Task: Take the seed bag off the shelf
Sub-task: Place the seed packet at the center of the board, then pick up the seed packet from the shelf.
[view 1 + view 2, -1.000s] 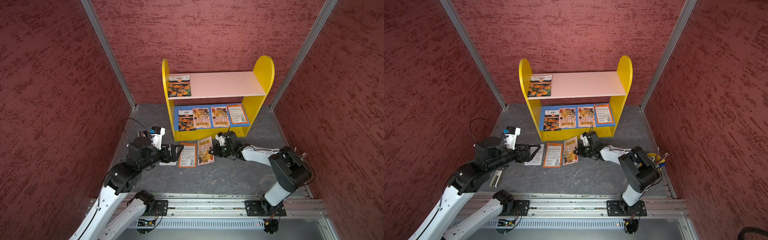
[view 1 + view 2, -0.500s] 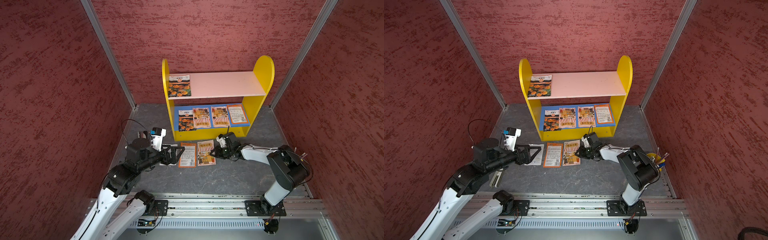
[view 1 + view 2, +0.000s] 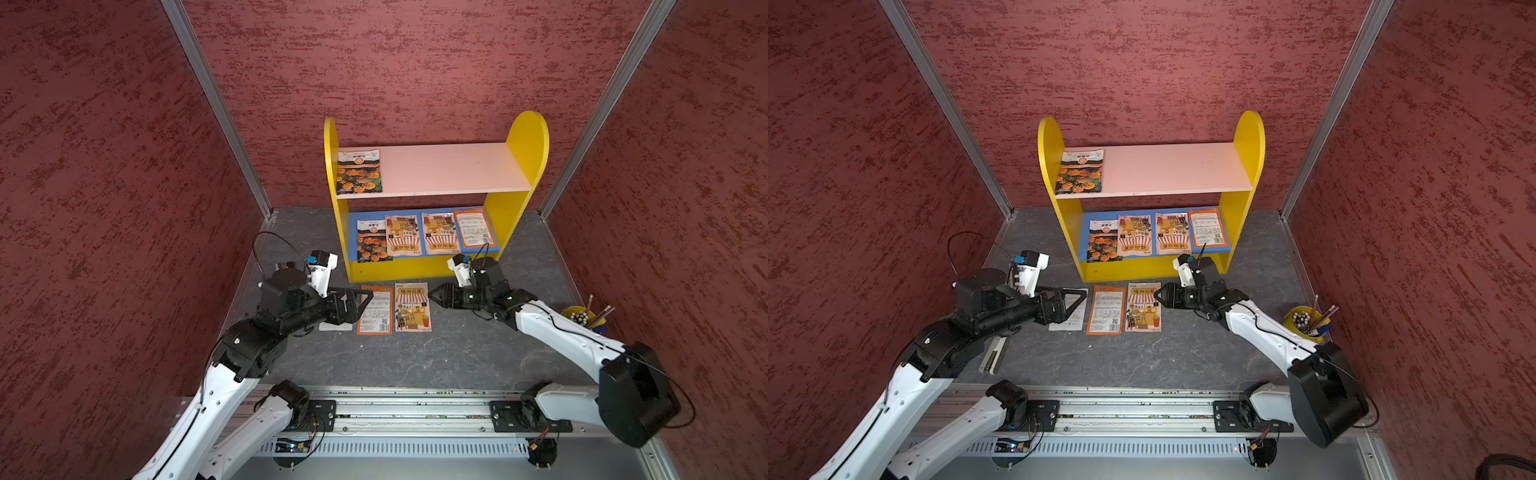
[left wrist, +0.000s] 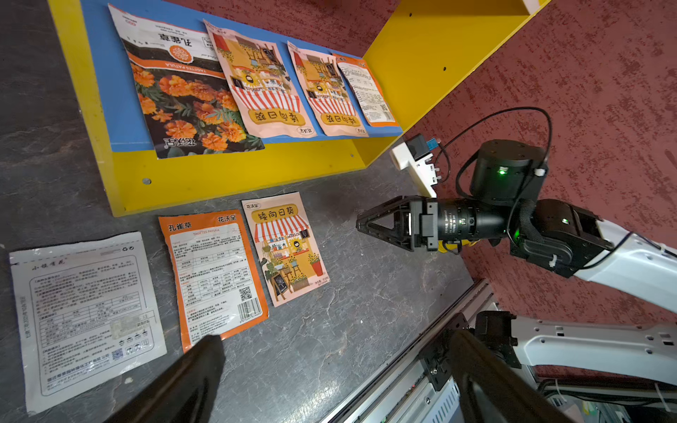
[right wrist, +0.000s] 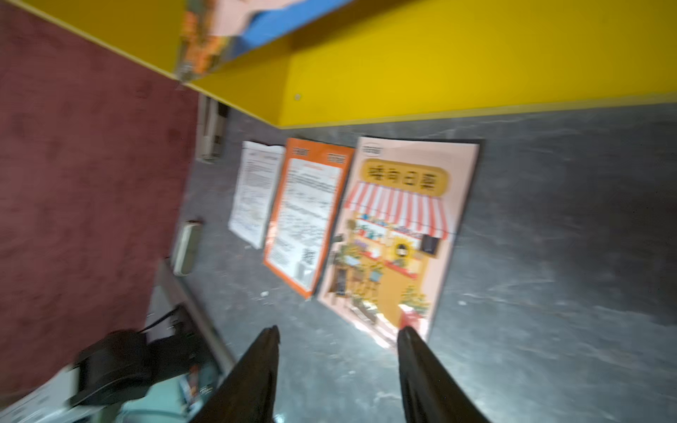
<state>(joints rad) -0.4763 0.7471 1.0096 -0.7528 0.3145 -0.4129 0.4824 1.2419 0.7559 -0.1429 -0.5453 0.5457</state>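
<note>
The shelf [image 3: 528, 137] [image 3: 1250, 137] stands at the back. One marigold seed bag [image 3: 359, 171] [image 3: 1079, 171] lies on its pink upper board, and several more lie on the blue lower board [image 3: 352, 232]. A pink shop-front bag [image 3: 412, 306] [image 5: 399, 227] [image 4: 287, 249] lies flat on the floor in front. My right gripper [image 3: 432, 297] [image 5: 339, 333] is open just beside its right edge and holds nothing. My left gripper [image 3: 365, 306] [image 4: 339, 348] hangs wide open and empty over the floor, left of an orange bag [image 3: 376, 309].
A white bag [image 4: 86, 315] lies left of the orange one, partly under my left gripper. A yellow cup of pencils [image 3: 582, 318] stands by the right wall. A pale bar [image 3: 992, 353] lies at the left. Red walls close three sides, and a metal rail [image 3: 415, 409] runs along the front.
My right gripper has opened and let go of the pink shop-front bag, which went from tilted to flat beside the orange one. The left arm has barely moved.
</note>
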